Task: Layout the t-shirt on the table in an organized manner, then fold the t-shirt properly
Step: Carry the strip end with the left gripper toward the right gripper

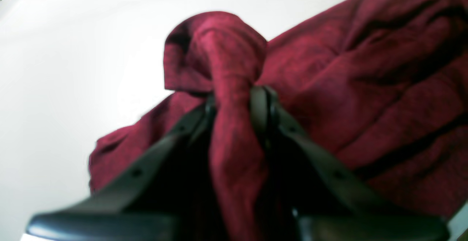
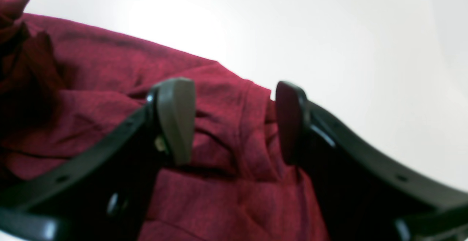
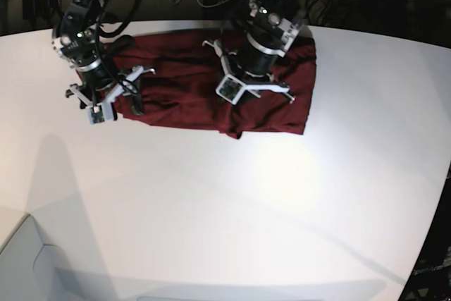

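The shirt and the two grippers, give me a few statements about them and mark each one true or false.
1. The left gripper is shut on a bunched fold of the shirt. True.
2. The right gripper is clamped on the shirt. False: its jaws stand open, with the cloth lying between them ungripped.
3. The shirt is dark red and plain. True.
4. The shirt hangs off the table edge. False: in the base view it lies wholly on the white top.
5. The shirt is folded into a neat small square. False: it is spread out wide and wrinkled.
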Available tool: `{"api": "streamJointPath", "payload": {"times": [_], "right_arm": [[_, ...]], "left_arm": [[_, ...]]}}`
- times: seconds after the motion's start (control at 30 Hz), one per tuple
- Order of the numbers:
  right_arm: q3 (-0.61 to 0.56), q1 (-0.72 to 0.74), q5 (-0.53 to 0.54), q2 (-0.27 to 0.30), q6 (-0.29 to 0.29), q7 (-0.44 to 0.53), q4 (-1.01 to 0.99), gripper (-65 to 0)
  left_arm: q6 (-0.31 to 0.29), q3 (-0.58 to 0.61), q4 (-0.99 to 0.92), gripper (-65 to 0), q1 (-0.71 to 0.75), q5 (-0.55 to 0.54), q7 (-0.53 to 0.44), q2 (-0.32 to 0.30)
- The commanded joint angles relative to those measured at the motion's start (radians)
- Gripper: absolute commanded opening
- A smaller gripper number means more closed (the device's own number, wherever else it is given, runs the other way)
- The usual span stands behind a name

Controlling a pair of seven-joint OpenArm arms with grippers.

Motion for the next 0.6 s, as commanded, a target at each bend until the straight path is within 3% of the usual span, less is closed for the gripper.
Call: {"api": "streamJointPath", "payload": {"times": [0.0, 0.3, 0.43, 0.57], "right_arm": [[-0.001, 0.01, 0.018, 0.002, 0.006, 0.027, 0.019, -29.8], [-0.001, 0.012, 0.018, 0.002, 0.006, 0.027, 0.019, -29.8], [-0.001, 0.012, 0.018, 0.002, 0.006, 0.027, 0.019, -29.8], [-0.001, 0.013, 0.018, 0.002, 0.006, 0.027, 0.019, -29.7]], "left_arm": [[0.009, 0.014, 0.009, -65.0, -0.004, 0.006, -0.03, 0.007], [0.009, 0.049, -0.038, -64.1, -0.009, 0.059, -0.03, 0.007], [0.012, 0.049, -0.04, -56.0, -0.011, 0.059, -0.03, 0.007], [0.109, 0.052, -0.04, -55.4, -0.017, 0.056, -0.032, 0.007]]}}
